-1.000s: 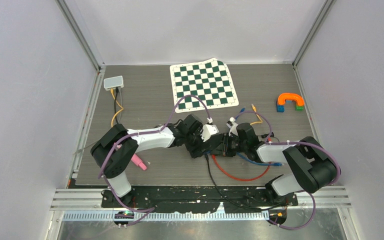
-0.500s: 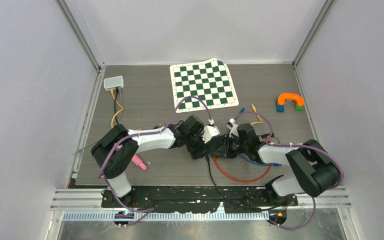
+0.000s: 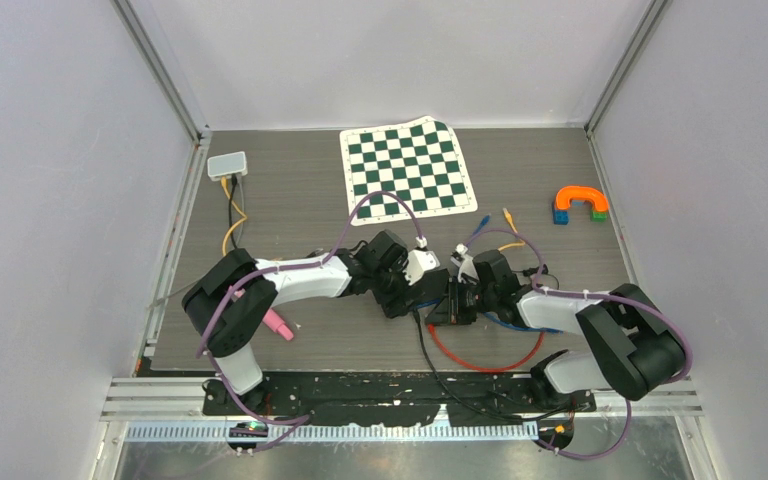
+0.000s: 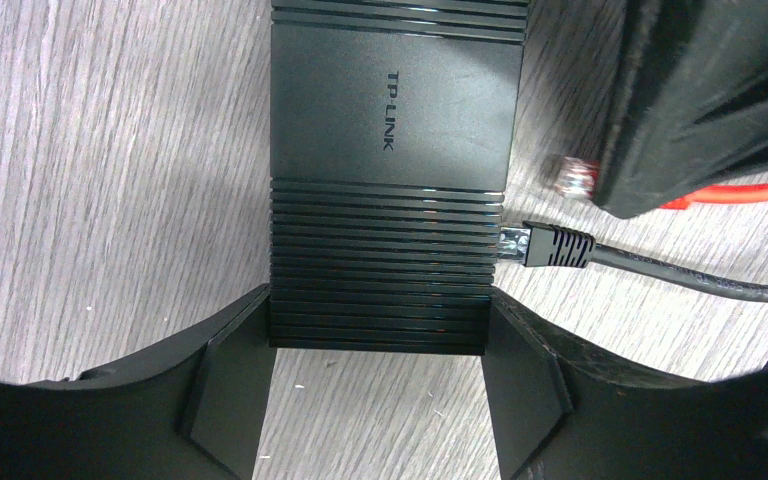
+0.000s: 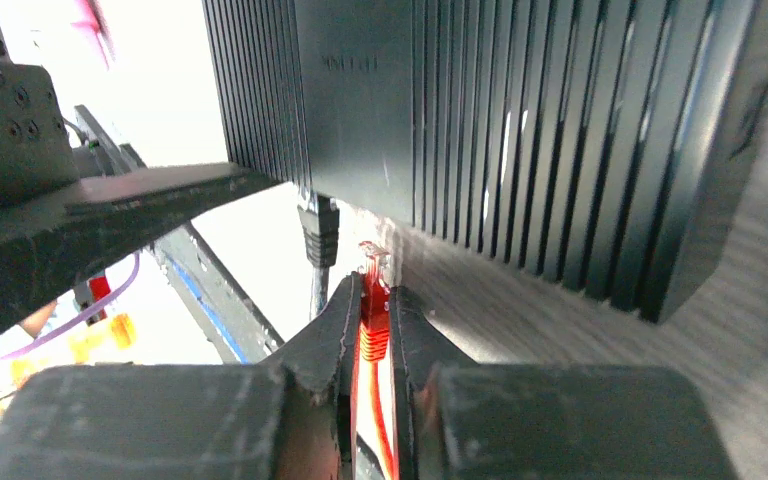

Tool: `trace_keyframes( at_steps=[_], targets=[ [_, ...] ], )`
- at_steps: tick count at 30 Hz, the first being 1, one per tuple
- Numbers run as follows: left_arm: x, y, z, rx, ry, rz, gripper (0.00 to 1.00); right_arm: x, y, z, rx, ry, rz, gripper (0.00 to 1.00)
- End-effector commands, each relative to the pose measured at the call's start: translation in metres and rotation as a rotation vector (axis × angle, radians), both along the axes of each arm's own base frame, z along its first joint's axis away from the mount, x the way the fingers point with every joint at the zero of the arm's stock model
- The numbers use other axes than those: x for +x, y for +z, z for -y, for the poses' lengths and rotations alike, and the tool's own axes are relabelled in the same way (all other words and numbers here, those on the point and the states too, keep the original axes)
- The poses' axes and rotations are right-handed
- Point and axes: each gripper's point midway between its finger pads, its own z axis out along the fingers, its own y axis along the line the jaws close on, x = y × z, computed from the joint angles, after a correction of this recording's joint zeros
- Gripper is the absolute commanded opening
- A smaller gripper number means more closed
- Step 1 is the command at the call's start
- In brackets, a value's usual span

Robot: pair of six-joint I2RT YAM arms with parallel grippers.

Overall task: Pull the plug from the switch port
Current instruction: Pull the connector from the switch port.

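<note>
The left hand point(image 4: 378, 338) grips the TP-Link switch point(image 4: 390, 150) across its ribbed end at the bottom of the left wrist view, pinning it to the wood-grain surface point(image 4: 110, 200). The right hand point(image 5: 375, 300) is clenched on the red cable's plug point(image 5: 374, 262). The plug's clear tip sits just off the switch's side, apart from the port and just beside the black plug point(image 4: 550, 245), which is seated in its own port. The extraction looks essentially done. To finish it well, the right hand should draw straight back along the plug's axis rather than sideways, so the tip does not catch the black plug's boot. The left hand's clamp should stop the switch from sliding or twisting.
</note>
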Motion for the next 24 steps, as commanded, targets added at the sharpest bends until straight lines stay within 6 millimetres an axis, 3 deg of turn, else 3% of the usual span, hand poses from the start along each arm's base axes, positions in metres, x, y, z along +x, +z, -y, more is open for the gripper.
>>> trace_keyframes(
  at_steps=[1,4,5,8,13,18,24],
  targets=[
    [-0.024,-0.039,-0.028,0.124,0.05,-0.133,0.56,-0.038,-0.022,0.02,-0.103,0.045,-0.126,0.05],
    [-0.027,-0.037,-0.027,0.109,0.025,-0.143,0.56,-0.037,-0.022,0.025,-0.129,0.014,-0.118,0.05],
    [-0.028,-0.035,-0.026,0.103,0.02,-0.141,0.58,-0.031,-0.014,0.024,-0.113,-0.009,-0.081,0.05],
    [-0.029,-0.032,-0.026,0.093,0.012,-0.132,0.74,-0.013,0.003,0.028,-0.126,-0.078,0.011,0.05],
    [-0.025,-0.024,-0.024,0.067,0.023,-0.105,0.99,0.014,0.05,0.039,-0.141,-0.194,0.18,0.05],
    [-0.017,-0.007,-0.017,-0.006,0.067,-0.057,1.0,0.04,0.089,0.067,-0.216,-0.368,0.32,0.05],
    [-0.003,0.027,-0.016,-0.115,0.171,0.047,1.0,0.071,0.138,0.108,-0.281,-0.62,0.495,0.05]
  ],
)
